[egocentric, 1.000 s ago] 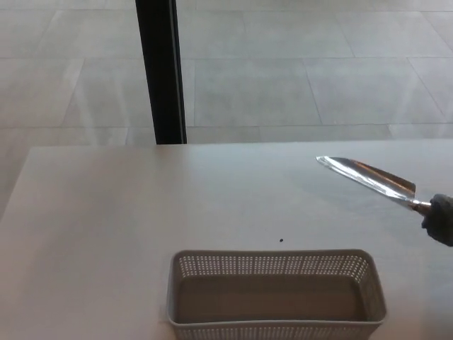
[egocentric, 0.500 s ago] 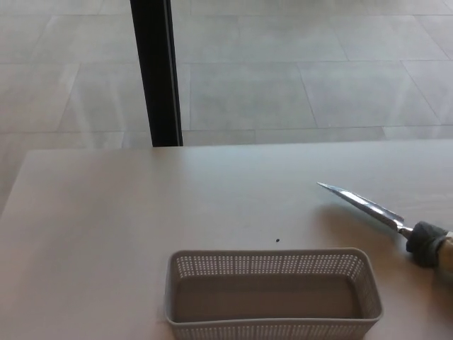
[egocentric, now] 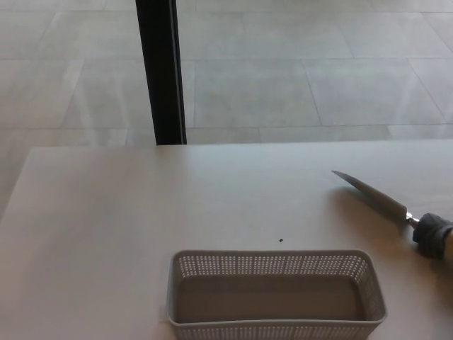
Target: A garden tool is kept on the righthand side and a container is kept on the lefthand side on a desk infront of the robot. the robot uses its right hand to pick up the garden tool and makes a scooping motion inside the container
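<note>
No hand shows; slim shiny metal trowel (egocentric: 371, 193), perforated grey basket (egocentric: 276, 295), matte desk (egocentric: 106, 227).

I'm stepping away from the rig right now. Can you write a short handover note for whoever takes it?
Left robot hand: not in view. Right robot hand: not clearly visible at the right edge; its state cannot be told.
Trowel: right side, blade pointing up-left over the desk, handle at the picture's edge.
Basket: near front edge, empty.
Done: no scooping visible; trowel is outside the basket.
Left: bring the trowel into the basket and scoop.
</note>
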